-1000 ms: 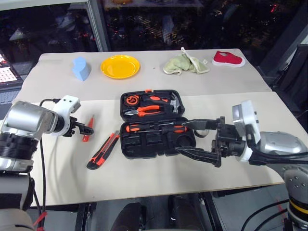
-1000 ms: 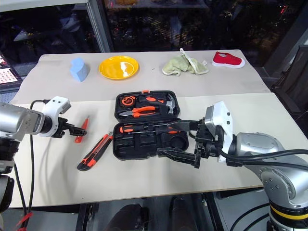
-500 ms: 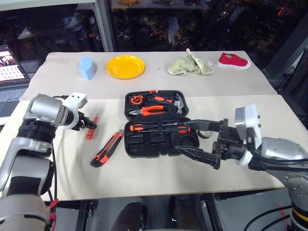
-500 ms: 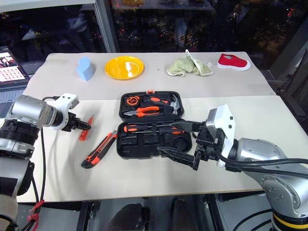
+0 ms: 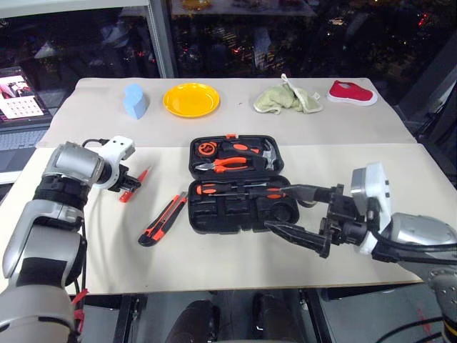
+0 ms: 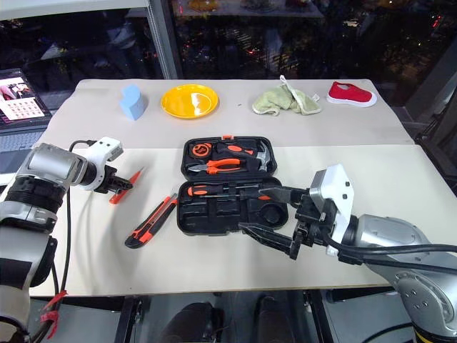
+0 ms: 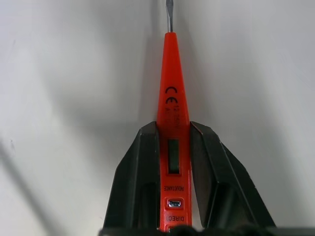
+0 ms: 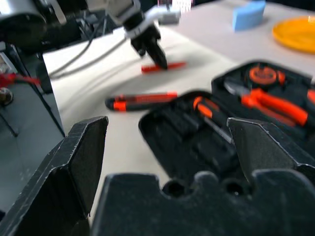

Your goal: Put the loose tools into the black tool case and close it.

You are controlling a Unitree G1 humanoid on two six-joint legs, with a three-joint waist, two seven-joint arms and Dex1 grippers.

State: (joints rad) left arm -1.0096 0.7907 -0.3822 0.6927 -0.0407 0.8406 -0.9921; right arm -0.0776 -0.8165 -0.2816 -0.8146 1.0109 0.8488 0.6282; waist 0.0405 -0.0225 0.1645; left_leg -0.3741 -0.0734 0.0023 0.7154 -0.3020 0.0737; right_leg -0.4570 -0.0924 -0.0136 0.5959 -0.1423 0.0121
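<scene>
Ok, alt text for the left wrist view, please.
A slim orange tester screwdriver with a small display window and a bare metal tip lies lengthwise between the left gripper, whose two black jaws sit against its sides. It rests on a plain pale tabletop, tip pointing away from the camera.
</scene>
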